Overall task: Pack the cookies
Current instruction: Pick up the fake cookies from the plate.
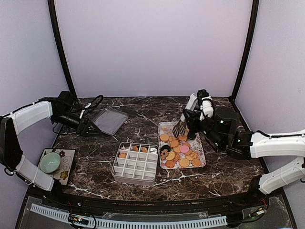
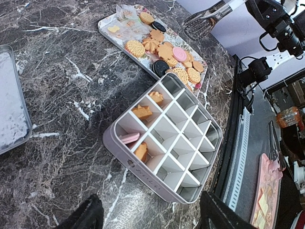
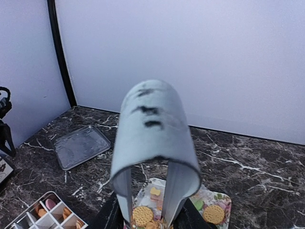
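Many cookies (image 1: 180, 151) lie heaped on a flower-patterned tray (image 1: 164, 127), mostly round golden ones with a pink one and black sandwich rounds (image 2: 160, 67). A few cookies (image 2: 142, 112) sit in the far row of a grey divided box (image 1: 136, 163). My right gripper (image 1: 194, 119) is shut on metal tongs (image 1: 180, 128), whose tips hang over the tray's far end. In the right wrist view the tongs' looped end (image 3: 152, 129) fills the middle, between my black fingers (image 3: 110, 217). My left gripper (image 1: 88, 128) stands open and empty, left of the box (image 2: 167, 138).
A flat tin lid (image 1: 109, 120) lies at the back left, next to the left gripper. A green bowl (image 1: 50, 162) rests on a patterned mat near the left front edge. Dark poles and walls enclose the marble table (image 1: 143, 112).
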### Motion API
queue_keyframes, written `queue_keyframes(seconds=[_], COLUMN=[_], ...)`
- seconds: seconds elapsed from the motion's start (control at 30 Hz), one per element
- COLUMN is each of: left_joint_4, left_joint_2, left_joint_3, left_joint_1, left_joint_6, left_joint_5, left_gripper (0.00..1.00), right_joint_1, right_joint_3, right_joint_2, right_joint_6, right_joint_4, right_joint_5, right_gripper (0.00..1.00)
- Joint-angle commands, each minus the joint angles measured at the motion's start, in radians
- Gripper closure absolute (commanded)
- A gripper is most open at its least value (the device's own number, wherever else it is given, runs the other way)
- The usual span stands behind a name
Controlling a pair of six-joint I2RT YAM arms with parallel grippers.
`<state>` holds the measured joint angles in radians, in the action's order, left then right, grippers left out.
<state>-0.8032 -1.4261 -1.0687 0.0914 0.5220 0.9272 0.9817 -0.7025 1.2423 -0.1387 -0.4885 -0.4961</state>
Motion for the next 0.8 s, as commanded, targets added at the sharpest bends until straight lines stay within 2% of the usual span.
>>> queue_keyframes(seconds=[0.0, 0.3, 0.4, 0.47, 0.5, 0.77], left_joint_4=[-0.026, -0.028, -0.025, -0.023, -0.019, -0.004], left_joint_2=[0.005, -0.01, -0.007, -0.005, -0.003, 0.007], left_joint_3=[-0.032, -0.055, -0.057, -0.059, -0.059, -0.053], left_joint_1=[-0.008, -0.008, -0.007, -0.008, -0.008, -0.008], left_joint_6=[0.001, -0.01, -0.014, -0.014, -0.017, -0.037], left_joint_5=[0.021, 0.018, 0.01, 0.002, -0.005, -0.016], left_gripper=[0.27, 0.25, 0.22, 0.09, 0.06, 0.04], right_joint_1=[-0.03, -0.035, -0.034, -0.034, -0.034, -0.035], right_joint_3=[0.102, 0.228, 0.244, 0.245, 0.243, 0.233], right_joint_2=[-0.133, -0.299, -0.303, -0.292, -0.284, -0.201], right_joint_6=[-0.045, -0.14, -0.151, -0.154, -0.154, -0.13], right_joint_4=[0.076, 0.274, 0.279, 0.276, 0.272, 0.183], right_joint_5=[-0.076, -0.12, -0.116, -0.115, -0.113, -0.114], right_gripper=[0.65, 0.58, 0.58, 0.57, 0.57, 0.58])
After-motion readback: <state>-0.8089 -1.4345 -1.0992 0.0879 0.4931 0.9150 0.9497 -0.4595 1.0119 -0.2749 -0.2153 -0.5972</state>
